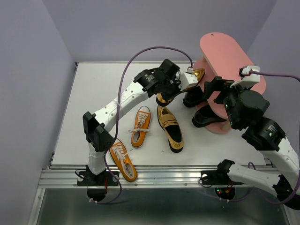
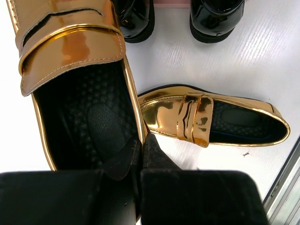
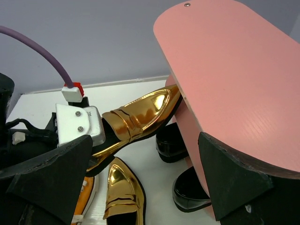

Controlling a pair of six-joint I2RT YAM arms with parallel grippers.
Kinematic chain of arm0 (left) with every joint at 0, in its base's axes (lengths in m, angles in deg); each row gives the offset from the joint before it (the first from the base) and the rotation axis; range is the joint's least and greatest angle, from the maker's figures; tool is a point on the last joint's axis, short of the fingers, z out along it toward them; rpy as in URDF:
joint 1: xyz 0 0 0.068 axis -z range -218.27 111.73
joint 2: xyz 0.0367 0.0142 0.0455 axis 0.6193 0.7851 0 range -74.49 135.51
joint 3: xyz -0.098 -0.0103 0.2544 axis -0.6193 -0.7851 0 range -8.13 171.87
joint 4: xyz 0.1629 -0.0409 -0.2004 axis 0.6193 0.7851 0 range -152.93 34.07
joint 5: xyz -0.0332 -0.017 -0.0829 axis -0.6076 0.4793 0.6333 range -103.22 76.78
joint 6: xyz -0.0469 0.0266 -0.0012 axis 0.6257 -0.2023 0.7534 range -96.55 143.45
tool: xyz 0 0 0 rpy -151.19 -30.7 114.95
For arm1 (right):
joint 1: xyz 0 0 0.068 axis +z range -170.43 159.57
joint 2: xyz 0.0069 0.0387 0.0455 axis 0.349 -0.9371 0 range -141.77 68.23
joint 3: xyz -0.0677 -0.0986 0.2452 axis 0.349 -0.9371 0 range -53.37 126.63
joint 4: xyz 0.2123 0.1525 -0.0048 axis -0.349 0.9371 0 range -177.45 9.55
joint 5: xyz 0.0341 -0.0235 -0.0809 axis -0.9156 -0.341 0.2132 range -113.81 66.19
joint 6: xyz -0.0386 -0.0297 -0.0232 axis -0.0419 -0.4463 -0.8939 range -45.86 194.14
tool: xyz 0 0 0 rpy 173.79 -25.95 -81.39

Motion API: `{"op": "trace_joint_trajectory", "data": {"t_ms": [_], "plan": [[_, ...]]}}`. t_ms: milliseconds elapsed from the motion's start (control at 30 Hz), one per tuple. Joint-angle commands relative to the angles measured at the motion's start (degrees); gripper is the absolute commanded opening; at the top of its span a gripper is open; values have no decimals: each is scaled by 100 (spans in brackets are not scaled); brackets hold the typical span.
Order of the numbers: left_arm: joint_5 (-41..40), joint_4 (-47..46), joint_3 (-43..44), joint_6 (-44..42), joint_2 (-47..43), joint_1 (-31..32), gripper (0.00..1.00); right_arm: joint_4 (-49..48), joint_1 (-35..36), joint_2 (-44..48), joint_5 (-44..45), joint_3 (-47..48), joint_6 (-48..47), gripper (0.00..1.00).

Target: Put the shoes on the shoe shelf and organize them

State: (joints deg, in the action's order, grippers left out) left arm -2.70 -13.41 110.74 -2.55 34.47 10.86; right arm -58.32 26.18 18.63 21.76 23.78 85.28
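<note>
My left gripper (image 1: 179, 88) is shut on the side wall of a gold loafer (image 1: 196, 75) near its heel and holds it in the air, toe toward the pink shoe shelf (image 1: 229, 54). In the left wrist view the fingers (image 2: 152, 157) pinch the loafer's rim (image 2: 70, 47). The second gold loafer (image 1: 169, 127) lies on the table. Two black dress shoes (image 1: 193, 97) (image 1: 208, 117) sit at the shelf's lower level, heels sticking out. Two orange sneakers (image 1: 140, 125) (image 1: 123, 160) lie on the table. My right gripper (image 3: 145, 187) is open and empty beside the shelf (image 3: 234, 70).
The shelf stands at the table's back right against the wall. The metal rail (image 1: 159, 176) runs along the table's near edge. The left arm's purple cable (image 1: 140, 54) arcs above the table. Walls close in on the left and back.
</note>
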Motion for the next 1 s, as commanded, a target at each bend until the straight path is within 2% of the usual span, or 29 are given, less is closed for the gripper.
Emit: {"op": "trace_joint_trajectory", "data": {"t_ms": [0, 200, 600, 967], "plan": [[169, -346, 663, -370, -508, 62, 0, -170, 50, 30, 102, 213, -85, 100], [266, -284, 1366, -721, -122, 141, 0, -179, 50, 47, 85, 205, -59, 100], [494, -654, 1981, -1417, 555, 133, 0, -100, 50, 21, 23, 275, 46, 100], [609, -1180, 1930, -1636, 705, 133, 0, -3, 50, -76, -153, 257, 222, 100]]}}
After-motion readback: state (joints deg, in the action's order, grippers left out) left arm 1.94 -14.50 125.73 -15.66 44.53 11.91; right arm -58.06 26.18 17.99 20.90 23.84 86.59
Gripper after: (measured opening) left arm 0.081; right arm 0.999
